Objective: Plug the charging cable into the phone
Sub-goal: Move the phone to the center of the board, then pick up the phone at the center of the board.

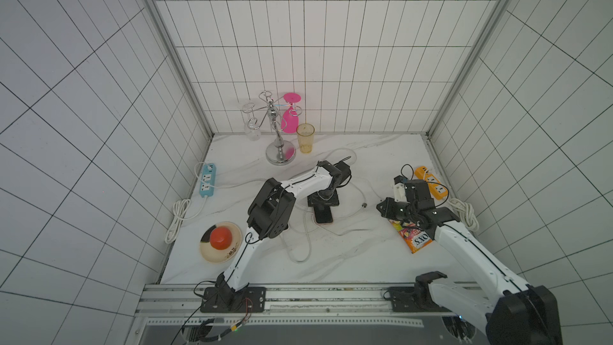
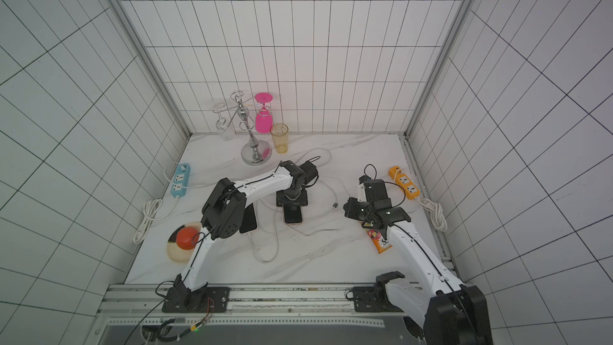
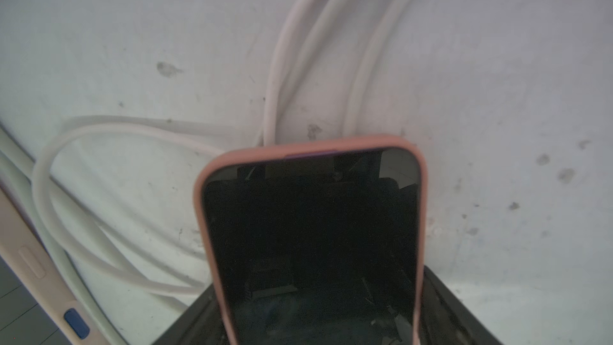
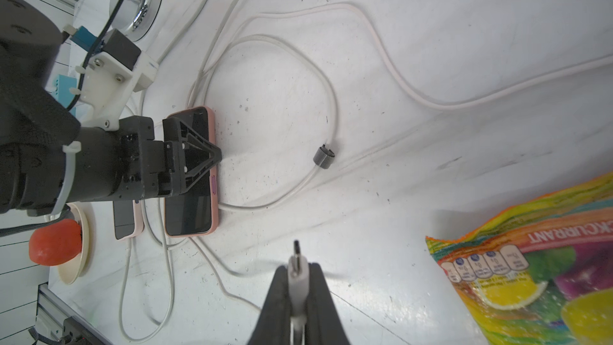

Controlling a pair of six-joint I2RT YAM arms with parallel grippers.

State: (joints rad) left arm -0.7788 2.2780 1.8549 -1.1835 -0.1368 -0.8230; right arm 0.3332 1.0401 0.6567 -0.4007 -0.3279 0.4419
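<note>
My left gripper [image 1: 323, 204] stands over the phone [image 1: 323, 216], near the middle of the table [image 1: 348, 260]. In the left wrist view the pink-cased phone runs up between the two dark fingers [image 3: 202, 326]. They stand wide apart and sit against its long edges, but they are opening, not clasping the phone. The phone lies flat, dark screen up, its length running from 12 to 6 o'clock.

At about 3 o'clock from it, my right gripper [image 4: 298, 268] is pinched tight on the charging cable [image 4: 297, 293] just behind the plug. The plug's metal tip sticks out past the fingertips, clear of the phone and not in its port.

A second phone [image 2: 248, 220] lies just beside the first, at its 9 o'clock. A snack bag [image 4: 530, 277] lies partly under my right arm.
</note>
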